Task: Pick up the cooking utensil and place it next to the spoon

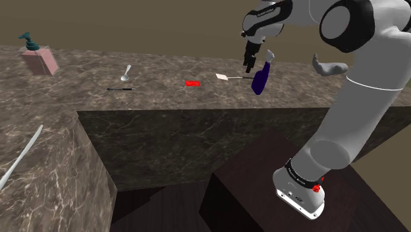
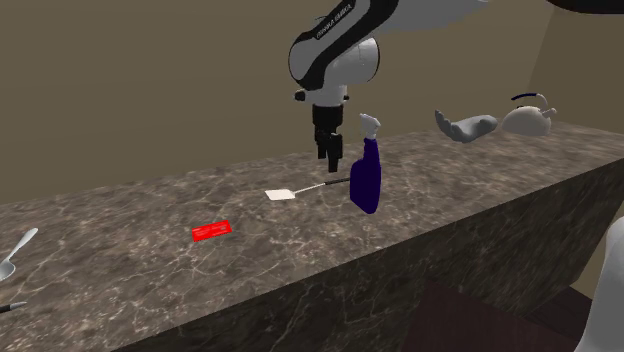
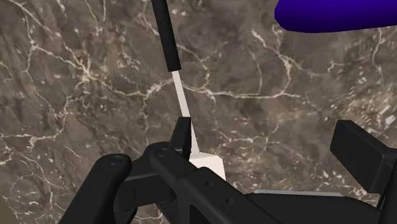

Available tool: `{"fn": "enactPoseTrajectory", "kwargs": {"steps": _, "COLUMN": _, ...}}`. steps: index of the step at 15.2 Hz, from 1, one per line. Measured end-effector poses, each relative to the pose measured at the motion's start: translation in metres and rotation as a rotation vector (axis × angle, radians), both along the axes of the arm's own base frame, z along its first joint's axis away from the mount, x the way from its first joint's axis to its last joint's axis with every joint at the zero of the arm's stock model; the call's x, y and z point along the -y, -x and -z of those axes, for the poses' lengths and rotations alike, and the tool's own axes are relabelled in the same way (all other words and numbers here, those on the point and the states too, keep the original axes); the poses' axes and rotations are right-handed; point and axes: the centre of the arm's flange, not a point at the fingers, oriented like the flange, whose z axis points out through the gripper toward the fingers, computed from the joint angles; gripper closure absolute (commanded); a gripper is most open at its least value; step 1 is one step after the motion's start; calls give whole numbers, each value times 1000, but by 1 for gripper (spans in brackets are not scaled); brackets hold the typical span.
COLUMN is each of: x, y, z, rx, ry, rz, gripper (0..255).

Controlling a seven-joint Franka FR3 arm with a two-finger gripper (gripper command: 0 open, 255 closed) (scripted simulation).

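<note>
The cooking utensil is a spatula (image 1: 224, 77) with a white blade and a black handle, lying flat on the brown marble counter (image 1: 164, 99). Its blade (image 2: 283, 195) points toward the spoon's side. My gripper (image 2: 329, 152) hangs open just above the spatula's shaft, not touching it. In the wrist view the spatula (image 3: 182, 102) runs beside one finger (image 3: 181, 137), and the gripper (image 3: 270, 145) has nothing clasped. The metal spoon (image 1: 126, 72) lies far off toward the shoulder view's left, and shows as the spoon (image 2: 15, 255) partway along the counter.
A dark blue spray bottle (image 1: 261, 78) stands right beside the gripper and the spatula's handle end. A small red object (image 1: 193, 84) lies between spatula and spoon. A thin black stick (image 1: 120, 89) lies by the spoon. A pink soap dispenser (image 1: 38, 58) stands far left; a kettle (image 2: 528, 115) stands far right.
</note>
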Motion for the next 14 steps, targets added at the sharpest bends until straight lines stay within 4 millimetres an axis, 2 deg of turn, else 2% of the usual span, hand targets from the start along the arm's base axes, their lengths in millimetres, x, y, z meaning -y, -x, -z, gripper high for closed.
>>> {"fn": "enactPoseTrajectory", "kwargs": {"steps": 5, "x": 17, "y": -53, "z": 40, "rx": -27, "ry": 32, "rz": -147, "gripper": 0}}
{"fn": "enactPoseTrajectory", "kwargs": {"steps": 6, "x": 17, "y": -58, "z": 47, "rx": -30, "ry": 35, "rz": -163, "gripper": 0}}
{"fn": "enactPoseTrajectory", "kwargs": {"steps": 14, "x": 22, "y": -63, "z": 86, "rx": -33, "ry": 37, "rz": -180, "gripper": 0}}
